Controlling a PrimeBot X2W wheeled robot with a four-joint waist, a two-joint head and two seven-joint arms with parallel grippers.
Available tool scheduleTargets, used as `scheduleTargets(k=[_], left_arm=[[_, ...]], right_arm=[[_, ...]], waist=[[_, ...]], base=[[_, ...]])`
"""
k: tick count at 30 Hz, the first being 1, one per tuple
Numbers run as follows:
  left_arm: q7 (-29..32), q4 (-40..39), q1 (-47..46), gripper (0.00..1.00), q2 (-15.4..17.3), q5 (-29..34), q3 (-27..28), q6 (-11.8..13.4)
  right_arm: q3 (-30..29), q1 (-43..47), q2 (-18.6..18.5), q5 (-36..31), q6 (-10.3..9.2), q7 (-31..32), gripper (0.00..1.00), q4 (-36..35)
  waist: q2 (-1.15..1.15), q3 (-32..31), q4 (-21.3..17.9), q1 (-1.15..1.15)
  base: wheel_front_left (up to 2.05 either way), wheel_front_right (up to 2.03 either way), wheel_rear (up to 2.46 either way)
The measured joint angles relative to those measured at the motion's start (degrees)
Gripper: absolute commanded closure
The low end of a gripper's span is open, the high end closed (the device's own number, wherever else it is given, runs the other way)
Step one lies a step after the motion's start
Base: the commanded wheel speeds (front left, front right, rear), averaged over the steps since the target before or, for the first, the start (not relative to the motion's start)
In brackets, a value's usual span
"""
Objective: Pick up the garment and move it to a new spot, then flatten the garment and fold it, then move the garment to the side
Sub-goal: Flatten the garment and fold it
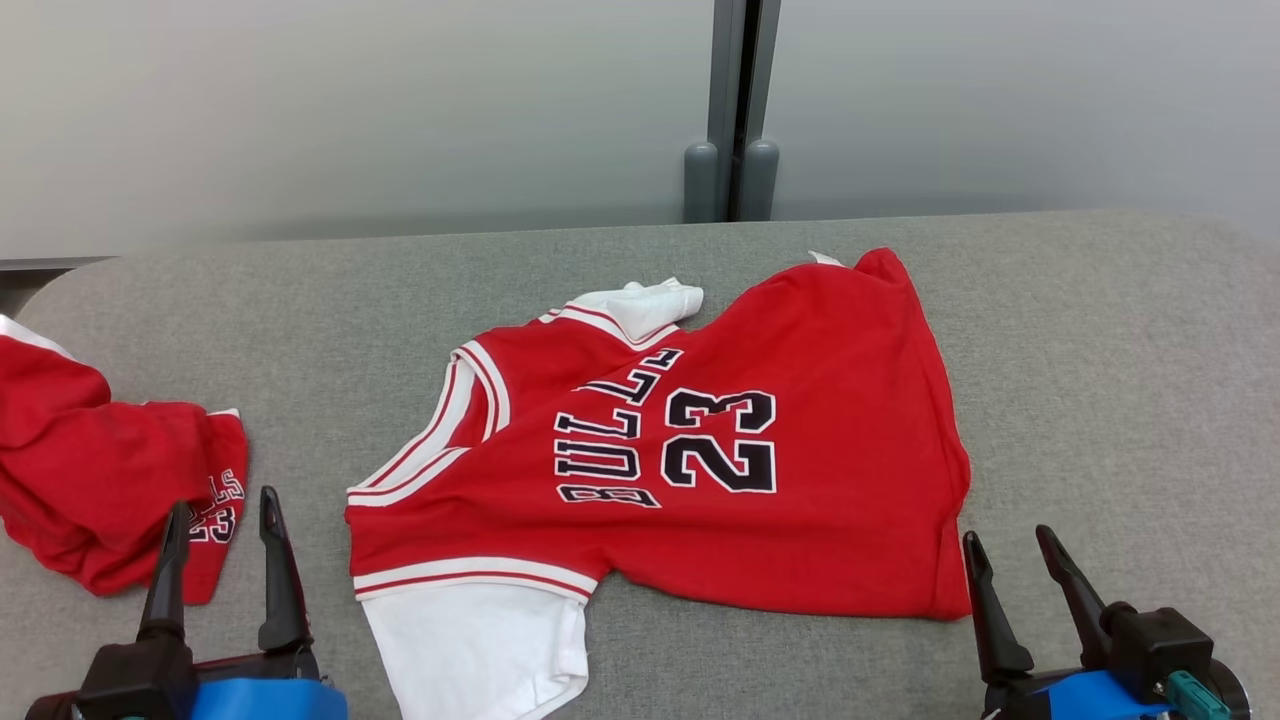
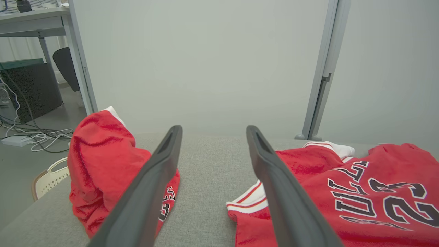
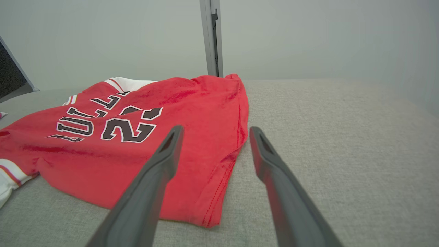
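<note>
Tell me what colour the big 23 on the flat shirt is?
The 23 is black, outlined white; head view shows best.

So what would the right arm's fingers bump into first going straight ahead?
Probably the hem of the red jersey: the right gripper points along that edge, bare grey cushion beside it. Depth is unclear.

Bare surface point(image 1: 1100, 400) right of the jersey point(image 1: 800, 450) is passable; a crumpled red garment point(image 1: 90, 470) blocks the left edge
</note>
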Motion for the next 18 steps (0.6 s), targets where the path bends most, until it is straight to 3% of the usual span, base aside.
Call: scheduleTargets(k=[10, 18], left_arm=[[0.0, 0.6, 1.8, 0.0, -0.5, 1.4, 0.7, 0.4], [0.0, 1.0, 0.9, 0.0, -0.5, 1.9, 0.9, 0.0]], right_arm=[[-0.5, 0.3, 0.0, -0.6, 0.0, 0.0, 0.0, 3.0], [0.3, -2.2, 0.0, -2.9, 0.0, 0.6, 0.0, 9.3]], waist=[[0.0, 0.1, 0.9, 0.0], [0.0, 0.7, 1.2, 0.0]], base=[[0.0, 0.0, 0.0], [0.0, 0.0, 0.0]])
